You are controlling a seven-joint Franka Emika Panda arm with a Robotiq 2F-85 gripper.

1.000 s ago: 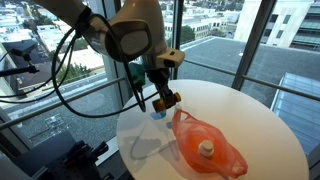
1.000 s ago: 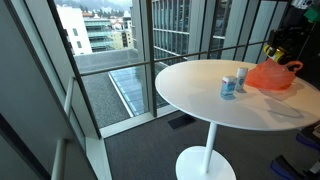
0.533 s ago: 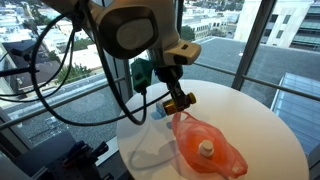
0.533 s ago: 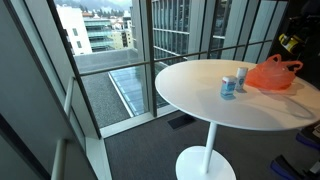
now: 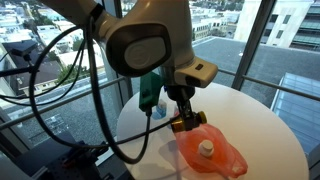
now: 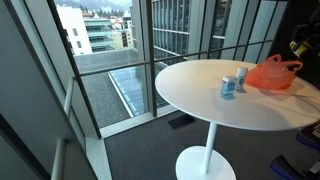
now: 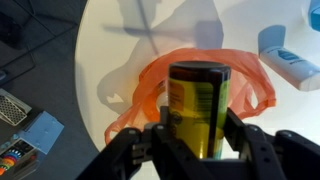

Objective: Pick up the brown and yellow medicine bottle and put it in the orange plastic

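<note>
Thin, translucent plastic orange bag (image 7: 148,88) — glossy-labelled bottle (image 7: 198,110), smooth table (image 7: 115,40).

The plastic bag (image 5: 222,158) is laid on the table (image 5: 265,120), and a small capped bottle (image 5: 207,149) is seen inside the bag. The medicine bottle (image 7: 200,95) is held on its side between the fingers of the gripper (image 7: 200,138), over the bag. In an exterior view, two small containers (image 6: 228,87) are stood on the table just beside the bag, at its picture-left side; in the wrist view, a white container (image 7: 288,62) is seen near the bag, at its picture-right.

Views (wrist nearest) sharing orange plastic (image 7: 148,85) (image 5: 228,160) (image 6: 270,76)
</note>
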